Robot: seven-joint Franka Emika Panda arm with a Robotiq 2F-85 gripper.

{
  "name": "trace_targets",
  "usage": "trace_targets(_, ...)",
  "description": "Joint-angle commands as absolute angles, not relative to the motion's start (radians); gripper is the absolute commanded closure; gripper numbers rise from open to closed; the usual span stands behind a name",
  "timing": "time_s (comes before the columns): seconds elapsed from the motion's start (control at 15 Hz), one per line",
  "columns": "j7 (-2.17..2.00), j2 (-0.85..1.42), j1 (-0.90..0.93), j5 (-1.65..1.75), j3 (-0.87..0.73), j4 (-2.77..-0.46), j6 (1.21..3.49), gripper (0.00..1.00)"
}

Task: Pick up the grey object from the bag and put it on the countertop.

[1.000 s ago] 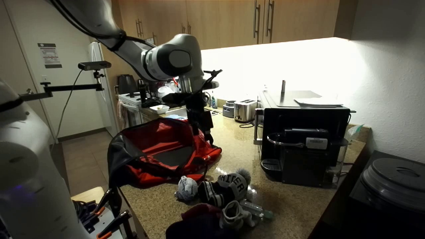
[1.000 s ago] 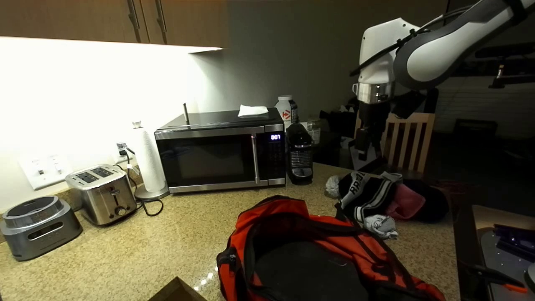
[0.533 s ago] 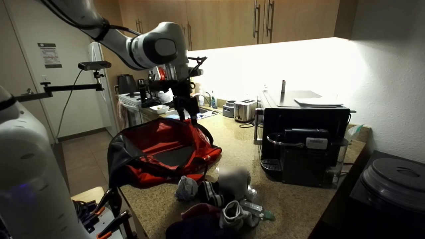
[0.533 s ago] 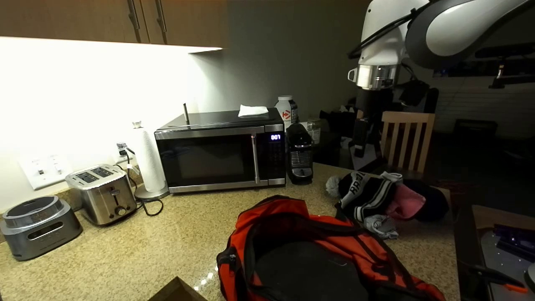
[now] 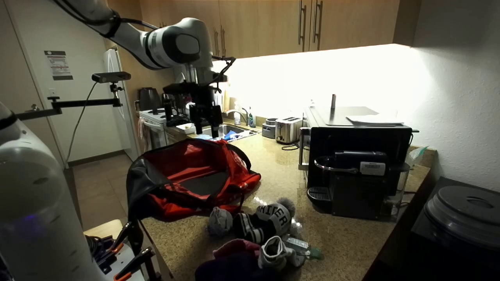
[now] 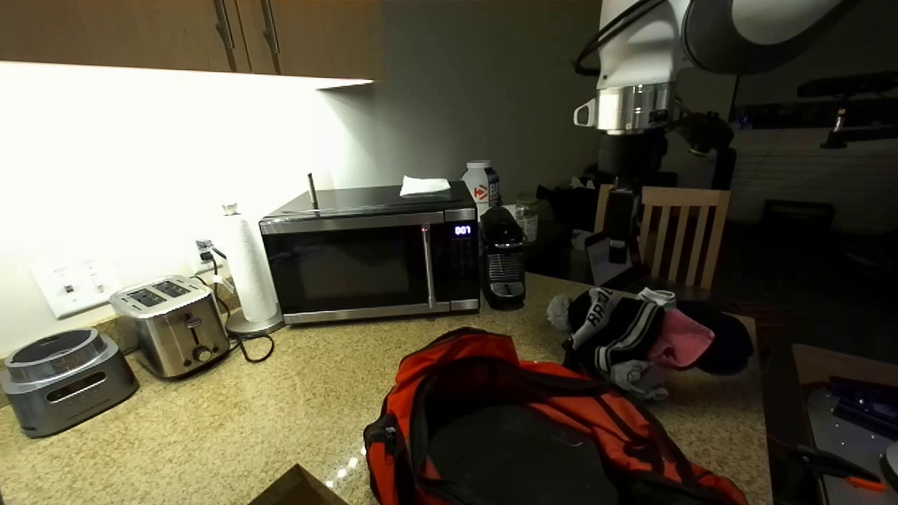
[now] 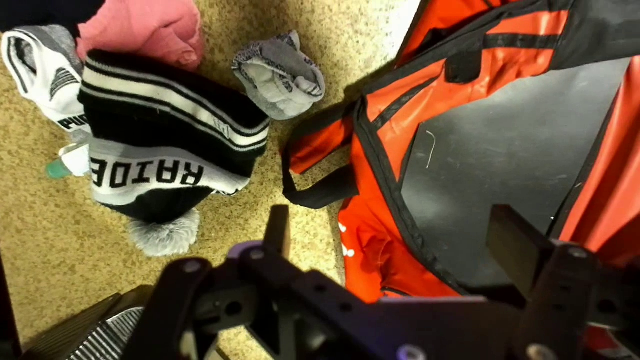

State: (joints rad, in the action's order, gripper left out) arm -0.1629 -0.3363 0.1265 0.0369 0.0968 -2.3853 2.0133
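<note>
- Raised since the earlier frames, and carried toward the left edge of an exterior view: the gripper (image 5: 206,132) and the arm (image 5: 183,43). No shift is noted in the grey object (image 7: 280,75) or in the bag (image 7: 372,240).
- Grey object, one, bundled cloth: laid on the countertop (image 6: 245,414), outside the bag, and shown in the wrist view just beside both the bag and a knit hat (image 7: 170,125). Whether the hat is touched by it cannot be told. The placing is judged to be done.
- Handling, as judged: light; soft throughout; easily squashed and not harmed by squeezing. Little slip is expected from so matt and textured a cloth. Some sagging or unfolding is likely if it is lifted.
- Place of hold, should one be wanted, as judged: across the middle of the bundle, from above, one finger set down on each side. The open folded edge is best avoided, since a single layer may be pinched and pulled loose. On the hat's side, neighbouring fabric could be caught.
- Fingers (image 7: 520,245), two: set wide apart in the wrist view. Nothing is held between them. The bag's side and dark base are seen through the gap; no contact is shown.
</note>
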Motion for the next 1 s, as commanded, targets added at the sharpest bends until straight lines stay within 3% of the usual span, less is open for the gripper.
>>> trace_targets(0.0,-0.087,-0.339,0.131,-0.002,0.099,-2.331,1.917,0.00)
trace_targets(0.93,0.066,-0.344,0.138,-0.024,0.087,-2.232,1.773,0.00)
